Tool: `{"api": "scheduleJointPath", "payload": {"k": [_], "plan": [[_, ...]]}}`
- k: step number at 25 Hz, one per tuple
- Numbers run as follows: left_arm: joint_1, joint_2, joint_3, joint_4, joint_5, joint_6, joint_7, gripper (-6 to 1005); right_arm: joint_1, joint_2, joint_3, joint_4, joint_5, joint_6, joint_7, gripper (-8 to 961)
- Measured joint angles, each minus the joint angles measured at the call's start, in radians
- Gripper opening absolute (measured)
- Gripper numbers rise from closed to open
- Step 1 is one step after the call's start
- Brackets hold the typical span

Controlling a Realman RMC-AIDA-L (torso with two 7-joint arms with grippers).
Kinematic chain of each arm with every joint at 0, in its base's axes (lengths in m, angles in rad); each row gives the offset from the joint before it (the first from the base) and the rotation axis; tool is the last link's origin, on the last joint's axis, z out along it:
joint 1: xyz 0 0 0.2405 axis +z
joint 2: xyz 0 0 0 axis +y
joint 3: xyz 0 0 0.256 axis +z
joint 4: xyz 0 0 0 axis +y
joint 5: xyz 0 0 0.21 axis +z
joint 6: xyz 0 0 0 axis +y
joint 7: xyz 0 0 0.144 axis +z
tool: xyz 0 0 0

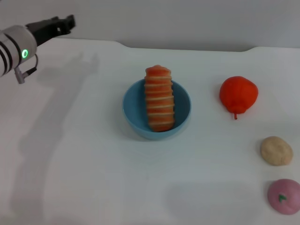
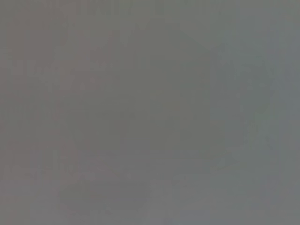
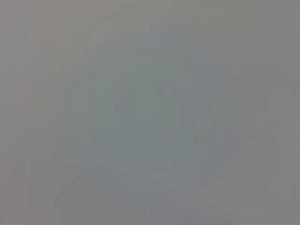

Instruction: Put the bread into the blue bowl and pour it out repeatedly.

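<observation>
Head view: the bread (image 1: 159, 99), a long ridged loaf banded orange and cream, lies in the blue bowl (image 1: 132, 108) near the middle of the white table (image 1: 84, 168), its far end riding up over the far rim. Your left gripper (image 1: 63, 23) hangs high at the far left corner, well apart from the bowl and holding nothing; whether its fingers are parted or closed cannot be told. Your right gripper is out of sight, and both wrist views show only featureless grey. The loaf being seated, the step in hand is judged to be the pour. Take the bowl by its rim on the left side, clear of the loaf, and tip away from the grasp, so the loaf slides out lengthwise. The bowl is smooth and glossy, so expect slip under a light pinch. To the right lie a lobed red-orange fruit (image 1: 238, 94), a matt beige bun (image 1: 276, 150) and a pink round piece (image 1: 284, 196): keep the pour off them
</observation>
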Motion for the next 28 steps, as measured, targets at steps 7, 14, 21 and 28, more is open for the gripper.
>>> {"api": "scheduleJointPath", "payload": {"k": [7, 14, 21, 28], "plan": [[0.059, 0.002, 0.208, -0.016, -0.022, -0.41, 0.019, 386, -0.076, 0.008, 0.157, 0.081, 0.065, 0.003, -0.018, 475], [0.074, 0.008, 0.49, -0.181, 0.125, -1.02, -0.26, 384, -0.107, 0.015, 0.27, 0.21, 0.065, -0.054, -0.451, 475], [0.016, 0.004, 0.584, -0.44, 0.287, -1.25, -0.526, 385, -0.058, 0.02, 0.299, 0.385, 0.065, -0.073, -1.043, 475], [0.002, 0.001, 0.707, -0.522, 0.289, -1.341, -0.557, 386, 0.022, 0.023, 0.288, 0.48, 0.054, -0.187, -1.362, 475]]}}
